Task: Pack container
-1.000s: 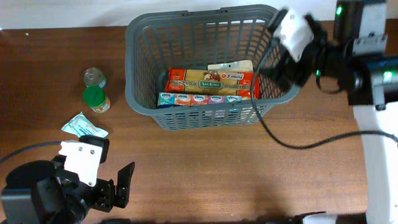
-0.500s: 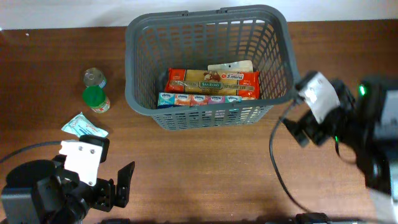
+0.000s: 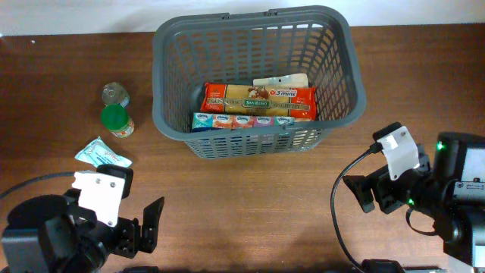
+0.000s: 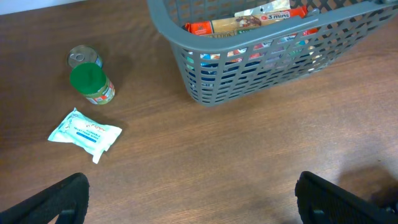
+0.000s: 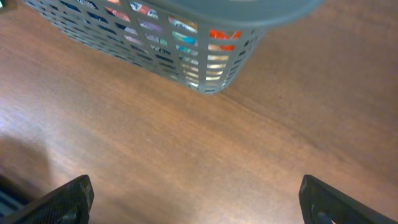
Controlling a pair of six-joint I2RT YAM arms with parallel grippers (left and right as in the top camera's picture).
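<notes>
The dark grey slotted container [image 3: 170, 114] stands at the back middle of the table; it also shows in the left wrist view [image 4: 205, 74] and the right wrist view [image 5: 205, 74]. Inside lie a red pasta packet [image 3: 258, 97], a row of tissue packs [image 3: 241, 120] and a pale packet [image 3: 280, 80]. On the table to its left are a green-lidded jar [image 3: 116, 120], a small tin [image 3: 114, 93] and a white wipes pack [image 3: 102, 154]. My left gripper [image 3: 148, 227] is open and empty at the front left. My right gripper [image 3: 362, 189] is open and empty, front right of the container.
The brown wooden table runs to a white edge at the back. A black cable [image 3: 337, 220] loops from the right arm near the front edge.
My right gripper has drawn back from the container's right rim, toward the front right of the table, empty. The left arm has not moved.
</notes>
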